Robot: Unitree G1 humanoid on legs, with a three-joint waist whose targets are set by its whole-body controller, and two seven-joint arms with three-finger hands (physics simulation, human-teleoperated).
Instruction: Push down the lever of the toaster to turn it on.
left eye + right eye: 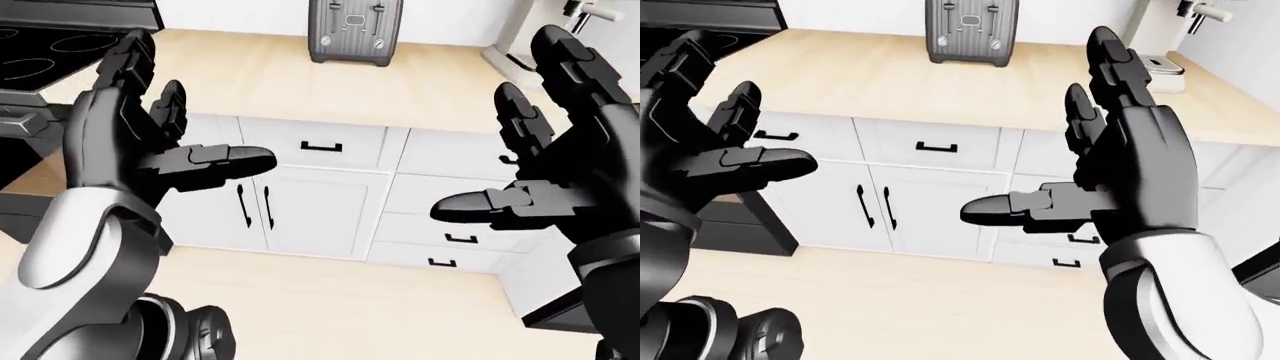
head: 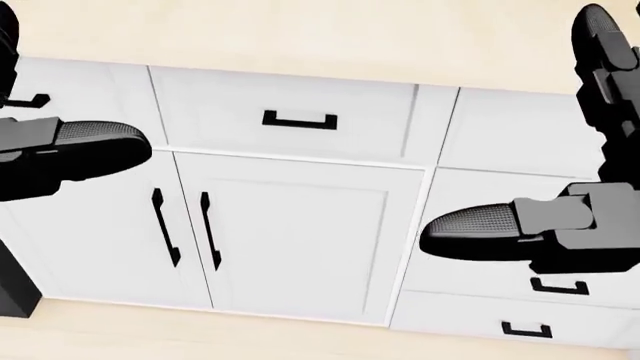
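We see the toaster [image 1: 355,31] as a dark grey metal box with two long slots on top and small dark knobs on its face, standing on the pale wooden counter [image 1: 300,82] against the wall. It lies well beyond both hands, above and between them in the left-eye view, nearer the upper edge of the picture than either fingertip. Its top is cut off by the frame, and we cannot make out which of the small dark parts is the lever.

Our left hand [image 1: 140,142] is spread, fingers raised and thumb pointing inward, holding nothing. Our right hand [image 1: 1120,165] is likewise spread, thumb jutting toward the left hand, empty. Between and below them stand the white cabinet doors [image 2: 290,232] with black handles, and a drawer [image 2: 285,112] just above.

To the outside of the left hand a black stove [image 1: 50,52] shows only partly. In the head view only the thumbs and finger edges appear; the toaster is out of that view.
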